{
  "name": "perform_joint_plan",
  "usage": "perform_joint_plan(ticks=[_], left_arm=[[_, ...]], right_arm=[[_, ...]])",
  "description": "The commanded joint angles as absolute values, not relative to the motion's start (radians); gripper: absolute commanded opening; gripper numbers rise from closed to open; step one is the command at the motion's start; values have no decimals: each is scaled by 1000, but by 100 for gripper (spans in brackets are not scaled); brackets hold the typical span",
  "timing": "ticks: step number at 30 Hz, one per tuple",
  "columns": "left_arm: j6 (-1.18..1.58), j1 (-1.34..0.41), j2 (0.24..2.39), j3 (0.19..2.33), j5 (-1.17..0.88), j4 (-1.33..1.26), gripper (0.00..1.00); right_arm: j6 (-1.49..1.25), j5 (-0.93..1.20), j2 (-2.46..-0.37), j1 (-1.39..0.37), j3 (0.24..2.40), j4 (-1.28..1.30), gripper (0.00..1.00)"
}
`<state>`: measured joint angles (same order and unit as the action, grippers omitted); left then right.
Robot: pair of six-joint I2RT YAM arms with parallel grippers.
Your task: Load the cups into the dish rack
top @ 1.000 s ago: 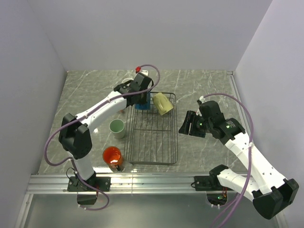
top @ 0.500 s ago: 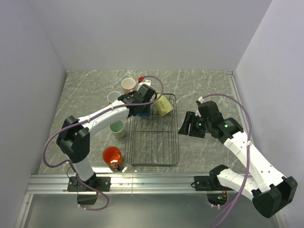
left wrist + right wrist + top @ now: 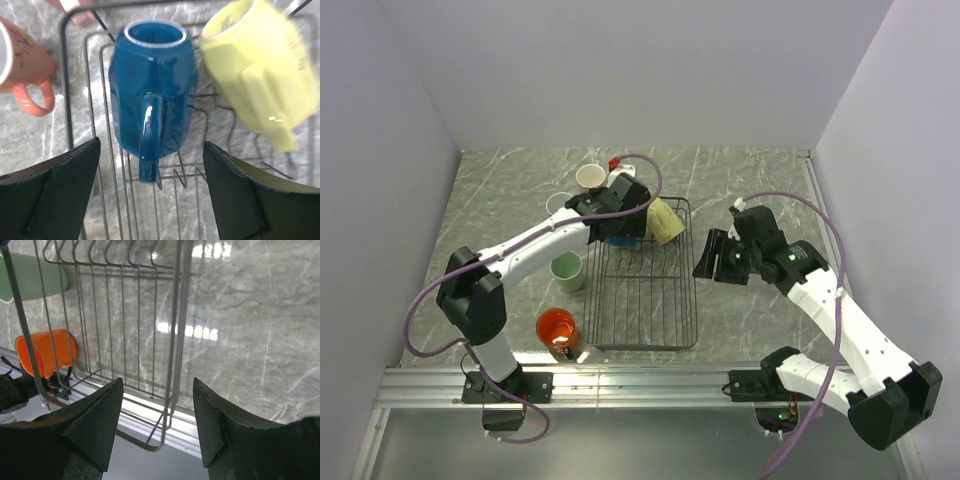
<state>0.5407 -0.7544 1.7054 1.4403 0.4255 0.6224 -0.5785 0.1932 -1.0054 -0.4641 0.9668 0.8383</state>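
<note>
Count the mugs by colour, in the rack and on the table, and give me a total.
Blue mug: 1
Pale yellow mug: 1
Pink mugs: 2
Mint green mug: 1
Orange mug: 1
Total: 6

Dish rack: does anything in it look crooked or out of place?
Both mugs in it are tipped. The blue mug lies on its side in the far left corner of the dish rack, handle up, and the pale yellow mug beside it leans at an angle. Nothing looks spilled or broken.
</note>
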Motion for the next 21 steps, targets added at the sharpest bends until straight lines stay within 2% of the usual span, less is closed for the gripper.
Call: perform_joint_plan(ticks=[1, 6, 10, 15, 21], left_arm=[[575, -759, 1600, 1558, 454, 693, 89], [594, -758, 1511, 1652, 468, 773, 90], [635, -755, 1433, 1649, 451, 831, 91], [733, -756, 1269, 1522, 443, 879, 89], [845, -755, 1068, 1372, 433, 954, 85]], right_arm=[[-549, 218, -1066, -459, 1089, 764, 65], [-490, 172, -1219, -486, 1291, 767, 65], [-460, 126, -1350, -529, 1422, 772, 65], [-404, -32, -1543, -612, 1595, 822, 65], [-370, -74, -1701, -634, 1664, 825, 65]])
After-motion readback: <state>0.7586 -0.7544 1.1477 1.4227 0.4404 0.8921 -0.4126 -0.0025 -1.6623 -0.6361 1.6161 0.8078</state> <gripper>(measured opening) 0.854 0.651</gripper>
